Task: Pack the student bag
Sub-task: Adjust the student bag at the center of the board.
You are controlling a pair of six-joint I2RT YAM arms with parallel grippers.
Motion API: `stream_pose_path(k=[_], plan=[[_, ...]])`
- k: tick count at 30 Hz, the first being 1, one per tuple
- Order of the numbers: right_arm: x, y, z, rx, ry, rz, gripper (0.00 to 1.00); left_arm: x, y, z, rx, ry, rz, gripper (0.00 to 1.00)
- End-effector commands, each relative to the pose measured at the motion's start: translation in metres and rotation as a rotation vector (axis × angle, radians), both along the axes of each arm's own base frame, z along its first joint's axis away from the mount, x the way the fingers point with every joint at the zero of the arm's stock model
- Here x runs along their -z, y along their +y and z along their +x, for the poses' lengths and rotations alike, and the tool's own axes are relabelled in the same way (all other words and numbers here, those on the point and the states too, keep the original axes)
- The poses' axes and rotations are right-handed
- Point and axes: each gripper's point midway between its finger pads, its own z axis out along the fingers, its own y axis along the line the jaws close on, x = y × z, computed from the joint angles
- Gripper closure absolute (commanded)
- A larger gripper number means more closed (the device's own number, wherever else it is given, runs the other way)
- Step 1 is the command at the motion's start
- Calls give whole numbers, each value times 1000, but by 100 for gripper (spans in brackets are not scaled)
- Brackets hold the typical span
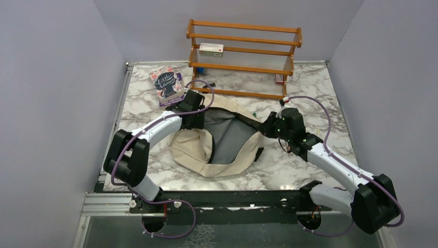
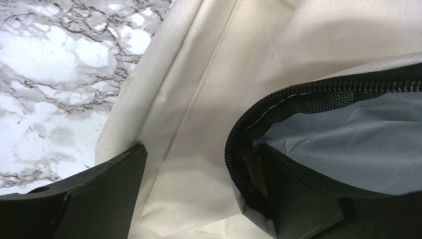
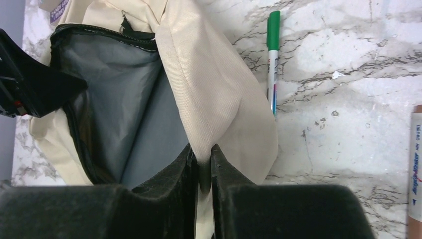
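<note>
The student bag [image 1: 196,152] lies in the middle of the marble table, cream canvas with its mouth held wide and grey lining showing. My left gripper [image 1: 199,118] is at the bag's left rim. In the left wrist view it is open [image 2: 201,164], one finger outside on the cream canvas [image 2: 199,74] and the other inside past the black zipper [image 2: 259,114]. My right gripper [image 1: 263,129] is at the bag's right rim. In the right wrist view its jaws [image 3: 201,149] are pinched shut on a fold of the bag's cream fabric [image 3: 209,84].
A green-capped pen [image 3: 272,55] lies on the marble just beside the bag's right side, and another marker [image 3: 417,164] lies further right. A book [image 1: 168,85] lies at the back left. A wooden rack [image 1: 243,57] holding a small box [image 1: 211,49] stands at the back.
</note>
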Motion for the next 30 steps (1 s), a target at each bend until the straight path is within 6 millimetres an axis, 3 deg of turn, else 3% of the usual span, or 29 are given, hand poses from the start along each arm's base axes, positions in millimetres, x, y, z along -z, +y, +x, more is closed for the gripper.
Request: stream_pose_path(k=[1,6,10,14,18,21,26,30], plan=[[-18,-10,11,51,-57,-30,80,6,20,2,-22,32,62,14],[-24,-8,9,33,-64,-31,74,12,14,1,23,73,42,25],[-34,-9,4,13,-70,-37,71,6,4,-6,61,76,-24,45],[-58,-6,-5,-32,-119,-13,68,-4,-11,-13,115,62,-116,69],[-89,6,-14,-102,-134,43,65,-6,-15,-16,136,60,-138,85],[-99,24,-19,-176,-71,93,65,-13,-24,-17,161,57,-189,94],[-86,73,-21,-287,5,73,65,-34,-30,-12,185,-10,-229,100],[-59,104,-19,-327,33,25,64,-46,-31,-9,189,-60,-247,99]])
